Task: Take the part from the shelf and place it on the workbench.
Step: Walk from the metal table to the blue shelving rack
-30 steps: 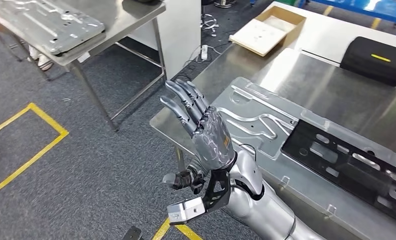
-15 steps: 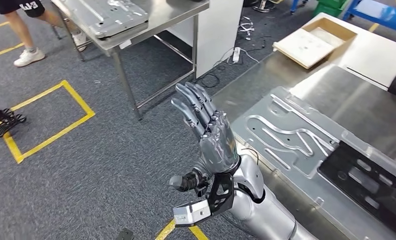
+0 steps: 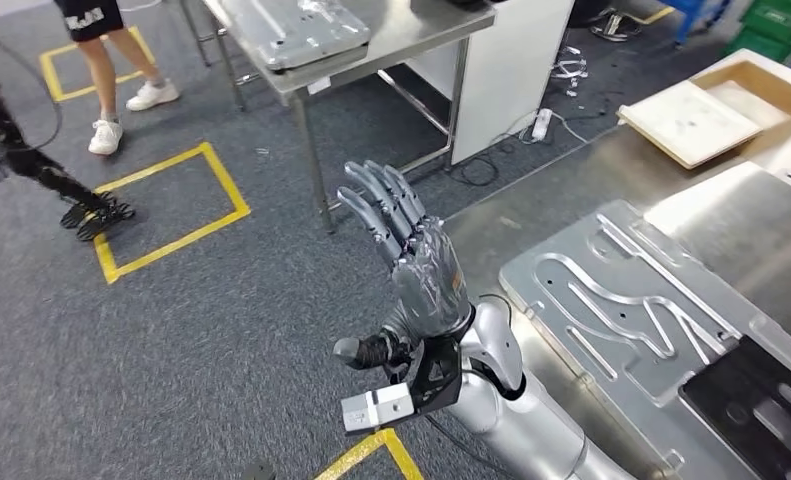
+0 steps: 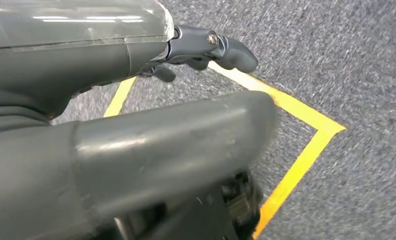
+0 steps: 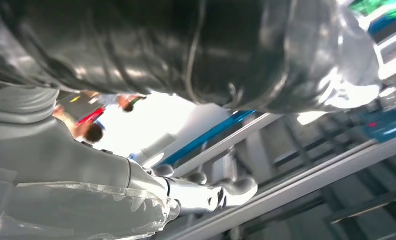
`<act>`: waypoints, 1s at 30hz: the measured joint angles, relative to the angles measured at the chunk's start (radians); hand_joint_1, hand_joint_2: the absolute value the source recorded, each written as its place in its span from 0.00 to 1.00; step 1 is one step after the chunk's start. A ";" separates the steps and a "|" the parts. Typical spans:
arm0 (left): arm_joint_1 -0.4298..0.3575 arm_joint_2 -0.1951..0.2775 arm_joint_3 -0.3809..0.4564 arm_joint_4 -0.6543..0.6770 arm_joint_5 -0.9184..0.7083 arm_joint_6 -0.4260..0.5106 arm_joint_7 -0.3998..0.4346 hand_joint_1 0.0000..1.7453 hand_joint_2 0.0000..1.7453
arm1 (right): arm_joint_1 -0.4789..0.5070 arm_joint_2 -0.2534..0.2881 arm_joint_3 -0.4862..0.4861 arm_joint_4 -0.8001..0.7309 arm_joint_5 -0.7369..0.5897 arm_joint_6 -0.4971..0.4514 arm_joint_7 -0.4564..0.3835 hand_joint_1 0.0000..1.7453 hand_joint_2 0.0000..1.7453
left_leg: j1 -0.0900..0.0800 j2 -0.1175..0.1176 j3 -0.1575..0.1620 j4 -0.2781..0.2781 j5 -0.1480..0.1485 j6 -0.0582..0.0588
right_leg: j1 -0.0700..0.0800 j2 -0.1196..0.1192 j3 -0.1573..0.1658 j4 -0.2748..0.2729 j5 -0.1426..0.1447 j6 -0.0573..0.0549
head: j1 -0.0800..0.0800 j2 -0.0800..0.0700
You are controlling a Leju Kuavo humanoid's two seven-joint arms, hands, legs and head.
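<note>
Part (image 3: pixel 626 300): stamped sheet-metal panel, silver, with raised curving ribs. Lies flat on the near right surface (image 3: pixel 741 215), a steel-topped bench; its near left corner sits close to that surface's edge. A black slotted panel (image 3: pixel 761 410) lies just beside it at the near right, touching or overlapping its edge; which of the two cannot be told.

Right hand (image 3: pixel 411 265): raised in the middle of the head view, just left of the part and apart from it. Fingers (image 3: pixel 376 200) straight, close together, pointing up and away; thumb (image 3: pixel 356 350) stuck out to the left. It holds nothing. Silver forearm runs down to the near right.

Left hand (image 4: pixel 135 115): seen in its wrist view over grey carpet (image 4: pixel 351 55) with yellow tape (image 4: pixel 296 165). Thumb and one dark finger show with nothing between them; how far the remaining fingers are spread cannot be told.

Second surface (image 3: pixel 411 30): steel table, far centre, well apart from the part. Carries another grey sheet-metal panel (image 3: pixel 291 30).

Tray (image 3: pixel 701 115): shallow, cardboard-coloured, far right on the bench line.

Floor (image 3: pixel 171 330): grey carpet with yellow taped squares (image 3: pixel 171 210). Cables and a white power strip (image 3: pixel 543 122) lie by a white cabinet (image 3: pixel 511 70).

Person (image 3: pixel 111 70): far left, legs in white shoes. Dark jointed equipment (image 3: pixel 41 165) stands at the left edge.
</note>
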 joint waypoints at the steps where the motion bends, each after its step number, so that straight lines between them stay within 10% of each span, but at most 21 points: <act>1: -0.001 0.000 0.000 0.000 0.000 0.002 0.000 0.00 0.00 | 0.000 0.000 0.000 0.002 0.000 0.000 0.000 0.00 0.00 | 0.002 0.016 -0.030 0.060 -0.027 -0.004 | 0.002 -0.016 0.000 0.000 -0.002 -0.003 | -0.001 0.000; 3: 0.001 0.000 0.001 0.000 0.004 0.005 -0.003 0.00 0.00 | 0.001 0.000 0.000 0.008 0.001 0.001 0.000 0.00 0.00 | 0.006 0.029 -0.060 0.122 -0.040 -0.010 | 0.003 -0.047 0.001 0.002 -0.006 -0.003 | -0.001 0.000; 8: -0.001 -0.002 0.013 0.000 0.024 0.013 -0.014 0.00 0.00 | -0.010 0.010 0.002 0.022 0.002 0.020 0.000 0.00 0.00 | 0.000 0.096 0.066 -0.112 0.062 0.005 | 0.010 -0.106 0.007 0.015 -0.025 0.014 | 0.000 0.000; 11: 0.003 -0.010 0.023 0.000 0.034 0.014 -0.018 0.00 0.00 | -0.019 0.017 0.003 0.032 0.001 0.023 0.000 0.00 0.00 | -0.006 0.076 0.071 -0.128 0.063 0.026 | 0.014 -0.130 0.013 0.014 -0.031 0.029 | 0.000 0.000; 14: 0.007 -0.021 0.028 0.000 0.036 0.015 -0.019 0.00 0.00 | -0.026 0.022 0.004 0.039 0.001 0.023 0.000 0.00 0.00 | 0.001 0.046 0.077 -0.140 0.071 0.044 | 0.006 -0.073 -0.008 0.075 -0.077 0.043 | 0.000 0.000; 17: 0.005 -0.031 0.031 0.000 0.035 0.015 -0.020 0.00 0.00 | -0.025 0.020 0.005 0.048 0.000 0.023 0.000 0.00 0.00 | 0.000 0.013 0.076 -0.140 0.071 0.052 | 0.004 -0.014 -0.099 0.256 -0.155 0.046 | 0.000 0.000; 19: 0.007 -0.033 0.031 0.000 0.035 0.014 -0.020 0.00 0.00 | -0.024 0.020 0.005 0.055 0.000 0.023 0.000 0.00 0.00 | 0.000 -0.015 0.076 -0.137 0.071 0.052 | 0.004 -0.007 -0.118 0.273 -0.132 0.045 | 0.001 0.000; 22: 0.007 -0.036 0.032 0.000 0.035 0.014 -0.020 0.00 0.00 | -0.026 0.020 0.005 0.060 0.000 0.023 0.000 0.00 0.00 | -0.001 -0.056 0.074 -0.130 0.069 0.047 | 0.001 0.037 -0.048 0.098 -0.028 0.035 | 0.000 0.000; 26: 0.008 -0.038 0.034 0.000 0.035 0.016 -0.018 0.00 0.00 | -0.026 0.020 0.005 0.066 -0.004 0.022 0.000 0.00 0.00 | 0.005 -0.099 0.061 -0.132 0.074 0.021 | 0.001 0.066 -0.017 0.020 -0.009 0.026 | 0.000 0.000; 30: 0.010 -0.033 0.038 0.000 0.033 0.019 -0.017 0.00 0.00 | -0.026 0.022 0.005 0.069 -0.005 0.018 -0.001 0.00 0.00 | 0.003 -0.013 0.013 -0.030 0.018 0.001 | -0.002 0.010 0.004 -0.002 -0.003 0.004 | -0.003 0.000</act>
